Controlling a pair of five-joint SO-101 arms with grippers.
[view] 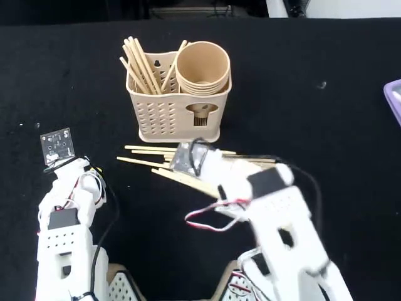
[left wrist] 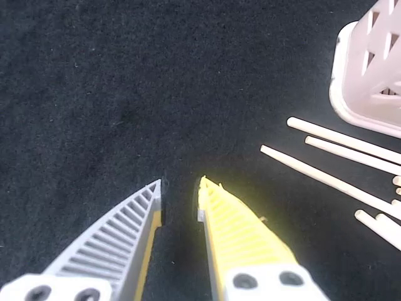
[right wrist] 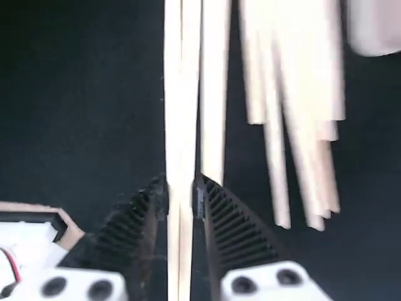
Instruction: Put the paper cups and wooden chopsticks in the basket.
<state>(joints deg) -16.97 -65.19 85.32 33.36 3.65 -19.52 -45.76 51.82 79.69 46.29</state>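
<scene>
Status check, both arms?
Left gripper open, empty. Right gripper shut on chopsticks. Cups in basket; loose chopsticks in front of it. Nothing blocking.

The right arm point(view: 276, 200) hides much of the loose wooden chopsticks point(view: 141, 162).

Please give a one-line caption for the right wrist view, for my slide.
The black right gripper clamps pale wooden chopsticks above black cloth.

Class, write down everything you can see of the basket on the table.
The basket is beige, plastic-looking, with slotted walls and a cutout in front. It stands upright on the black table. Wooden chopsticks lean out at one end; stacked paper cups fill the other. Loose chopsticks lie just in front.
</scene>
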